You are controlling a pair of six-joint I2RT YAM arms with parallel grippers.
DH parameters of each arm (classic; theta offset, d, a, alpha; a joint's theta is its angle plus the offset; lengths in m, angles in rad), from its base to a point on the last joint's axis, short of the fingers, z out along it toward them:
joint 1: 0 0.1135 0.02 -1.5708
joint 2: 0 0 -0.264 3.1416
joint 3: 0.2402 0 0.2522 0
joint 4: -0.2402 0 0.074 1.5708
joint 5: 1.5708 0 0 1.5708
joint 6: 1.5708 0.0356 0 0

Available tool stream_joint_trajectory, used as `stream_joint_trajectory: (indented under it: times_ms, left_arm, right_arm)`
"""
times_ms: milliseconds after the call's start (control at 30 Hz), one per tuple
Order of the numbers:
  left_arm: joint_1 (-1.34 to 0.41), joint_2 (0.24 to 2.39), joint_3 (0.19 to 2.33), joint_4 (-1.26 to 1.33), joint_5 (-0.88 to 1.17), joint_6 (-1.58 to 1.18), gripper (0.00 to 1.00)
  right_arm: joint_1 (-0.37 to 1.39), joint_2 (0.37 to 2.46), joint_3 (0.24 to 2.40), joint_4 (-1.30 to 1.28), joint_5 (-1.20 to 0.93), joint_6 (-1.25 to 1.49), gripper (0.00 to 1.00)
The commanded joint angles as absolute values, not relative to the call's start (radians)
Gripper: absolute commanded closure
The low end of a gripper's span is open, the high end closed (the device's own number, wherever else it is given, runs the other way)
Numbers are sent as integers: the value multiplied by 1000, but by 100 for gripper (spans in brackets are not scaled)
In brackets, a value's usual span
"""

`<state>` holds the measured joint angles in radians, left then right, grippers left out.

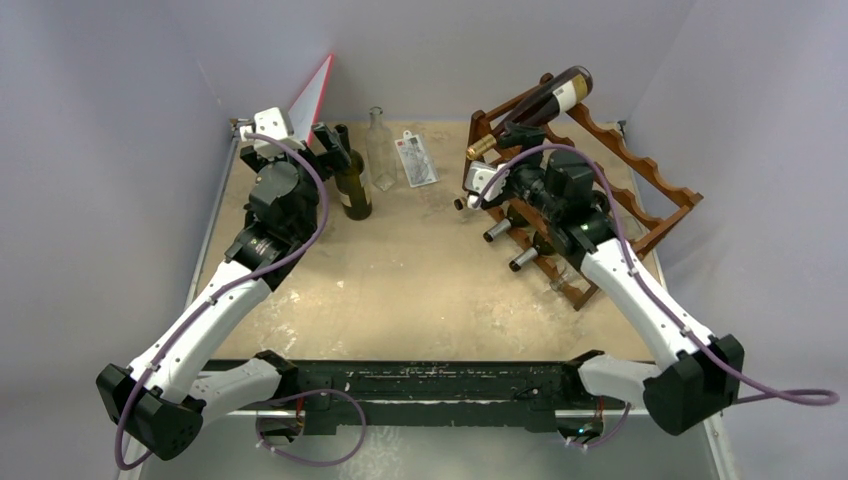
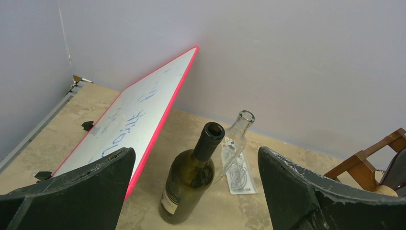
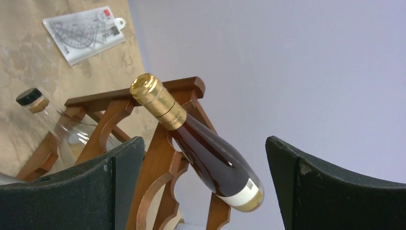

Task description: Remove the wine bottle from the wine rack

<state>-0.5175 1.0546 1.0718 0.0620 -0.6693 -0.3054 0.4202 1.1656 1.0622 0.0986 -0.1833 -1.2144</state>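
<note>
The dark reddish-brown wine rack (image 1: 640, 190) stands at the back right. A dark wine bottle (image 1: 548, 100) with a gold capsule and a white label lies tilted on its top tier, neck toward the left. My right gripper (image 1: 513, 142) is open beside the bottle's neck. In the right wrist view the gripper (image 3: 205, 141) is spread wide. The wine bottle (image 3: 210, 158) lies ahead between its fingers (image 3: 115, 182), untouched, across the rack's rail (image 3: 163, 158). My left gripper (image 1: 335, 145) is open and empty at the back left.
A green bottle (image 1: 352, 185) and a clear bottle (image 1: 379, 150) stand upright near my left gripper (image 2: 196, 151). A red-edged whiteboard (image 2: 134, 120) leans on the back wall. A protractor card (image 1: 415, 160) lies flat. Other bottles' necks (image 1: 497, 232) stick out of the rack's lower tiers.
</note>
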Motion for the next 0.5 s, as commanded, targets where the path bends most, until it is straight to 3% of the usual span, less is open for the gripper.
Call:
stream_joint_trajectory:
  times_ms: [0,100,267,467]
  left_arm:
    - [-521,1035,1116,86,-665,-314,0]
    - [-524,1037,1115,86,-658,-319,0]
    - [-538,1039,1115,86,-644,-320,0]
    - [-544,1071,1126,73,-611,-341,0]
  right_arm:
    - [366,1233,1157,129,-236,-1273,2]
    - [336,1271,1214,114,-190,-1238,3]
    - [247,1333,1380,60,-193,-907,6]
    - [231,1278,1259,369,47,-307,0]
